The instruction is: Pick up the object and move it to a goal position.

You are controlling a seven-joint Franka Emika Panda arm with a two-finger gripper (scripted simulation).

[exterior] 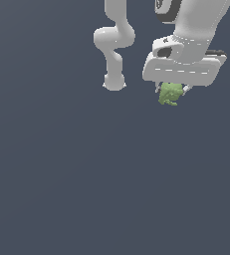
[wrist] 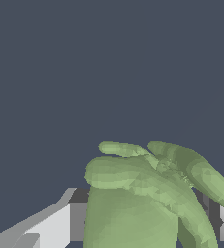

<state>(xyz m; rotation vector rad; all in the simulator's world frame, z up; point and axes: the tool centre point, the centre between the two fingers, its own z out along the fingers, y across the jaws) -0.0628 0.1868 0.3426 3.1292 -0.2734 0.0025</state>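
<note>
The object (exterior: 171,93) is a small light-green lumpy thing with ridged lobes, hanging just under the white hand of the arm at the upper part of the exterior view's right. My gripper (exterior: 172,92) is shut on it, with only short bits of the fingers showing beside it. In the wrist view the object (wrist: 147,198) fills the space between the two fingers (wrist: 55,225), its lobes spreading outward. No goal marker shows in either view.
The arm's white base and elbow links (exterior: 114,50) stand at the top middle of the exterior view, to the left of the hand. A plain dark grey-blue surface (exterior: 86,174) lies all around.
</note>
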